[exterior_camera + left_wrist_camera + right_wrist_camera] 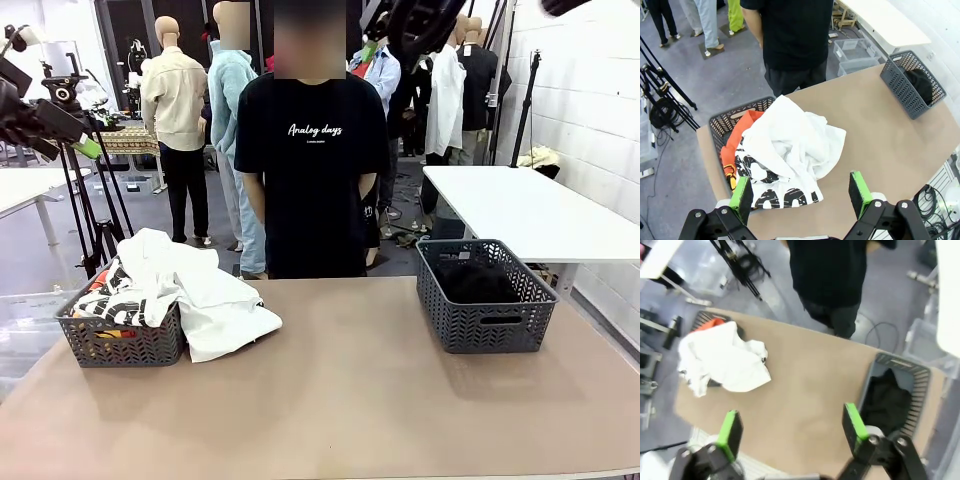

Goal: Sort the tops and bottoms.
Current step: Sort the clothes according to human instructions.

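Both held high, left tool (pixel 802 196) and right tool (pixel 791 432) spread, empty. Wide bare bench (pixel 350 400) between baskets. Tops (pixel 190 285) heaped over left basket (pixel 120 345), spilling onto bench; could slide off or snag. Bottoms (pixel 475 280) inside right basket (pixel 485 320). Person (pixel 310 160) close beyond.

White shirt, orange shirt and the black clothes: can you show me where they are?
white shirt (pixel 790 135): left wrist view, middle of its crumpled cloth.
orange shirt (pixel 740 137): left wrist view, its bare edge inside the basket.
black clothes (pixel 475 282): front view, top of the pile.
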{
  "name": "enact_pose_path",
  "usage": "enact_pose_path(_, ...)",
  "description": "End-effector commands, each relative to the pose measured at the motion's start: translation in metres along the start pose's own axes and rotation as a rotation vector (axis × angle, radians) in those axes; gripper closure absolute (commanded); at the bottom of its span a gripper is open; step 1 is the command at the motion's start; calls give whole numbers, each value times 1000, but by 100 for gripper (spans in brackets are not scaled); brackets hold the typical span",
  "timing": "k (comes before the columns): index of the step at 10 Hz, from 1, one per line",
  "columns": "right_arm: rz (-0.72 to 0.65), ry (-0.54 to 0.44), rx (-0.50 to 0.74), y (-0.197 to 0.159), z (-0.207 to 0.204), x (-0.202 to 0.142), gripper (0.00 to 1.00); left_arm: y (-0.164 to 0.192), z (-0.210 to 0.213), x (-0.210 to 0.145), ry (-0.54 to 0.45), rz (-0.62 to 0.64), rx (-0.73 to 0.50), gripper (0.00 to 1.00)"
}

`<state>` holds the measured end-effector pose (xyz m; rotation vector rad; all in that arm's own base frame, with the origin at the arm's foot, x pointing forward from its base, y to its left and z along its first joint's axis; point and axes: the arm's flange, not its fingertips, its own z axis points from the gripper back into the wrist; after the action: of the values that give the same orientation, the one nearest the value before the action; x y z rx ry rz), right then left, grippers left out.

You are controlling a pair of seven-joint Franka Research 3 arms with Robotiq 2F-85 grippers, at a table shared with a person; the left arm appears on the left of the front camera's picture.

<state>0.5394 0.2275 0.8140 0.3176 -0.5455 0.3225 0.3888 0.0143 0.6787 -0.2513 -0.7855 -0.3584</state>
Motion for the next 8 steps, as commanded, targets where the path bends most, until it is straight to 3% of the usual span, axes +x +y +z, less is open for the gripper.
enact_pose_path(1, 47, -7, 26, 8, -39, 26, 0, 0, 1, 0, 0, 0, 3, 0)
enact_pose_path(8, 47, -7, 26, 8, -39, 26, 0, 0, 1, 0, 0, 0, 3, 0)
